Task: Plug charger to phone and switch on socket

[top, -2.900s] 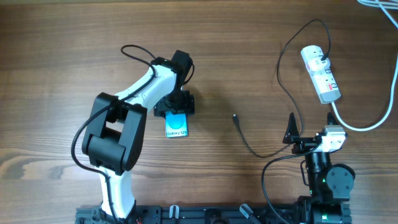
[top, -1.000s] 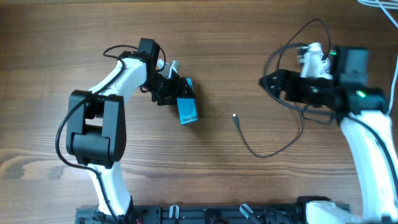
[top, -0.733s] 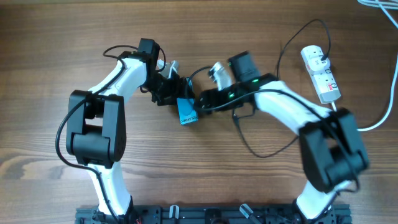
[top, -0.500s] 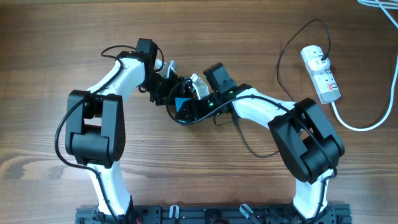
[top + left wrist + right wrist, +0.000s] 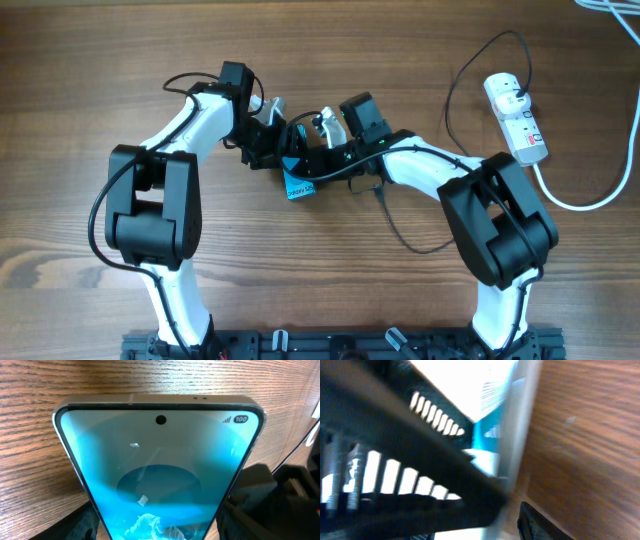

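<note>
- Overhead: my left end effector (image 5: 284,165) is clamped on the phone (image 5: 296,184), left of centre.
- My right end effector (image 5: 318,164) crowds the phone; apart or together, I cannot tell.
- The charger (image 5: 400,232) tip lies loose on the surface (image 5: 330,290): unplugged.
- The socket (image 5: 518,120), far right, waits for switching, I judge.

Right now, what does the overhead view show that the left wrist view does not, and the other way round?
Only the overhead view shows the left arm and right arm meeting mid-table, the white power strip at upper right with a white plug in it, and the black charger cable, whose connector tip lies free on the wood. Only the left wrist view shows the phone at its top end close up: camera hole, signal bars and a "100" badge. Both show the teal-screen phone and the wooden table.
</note>
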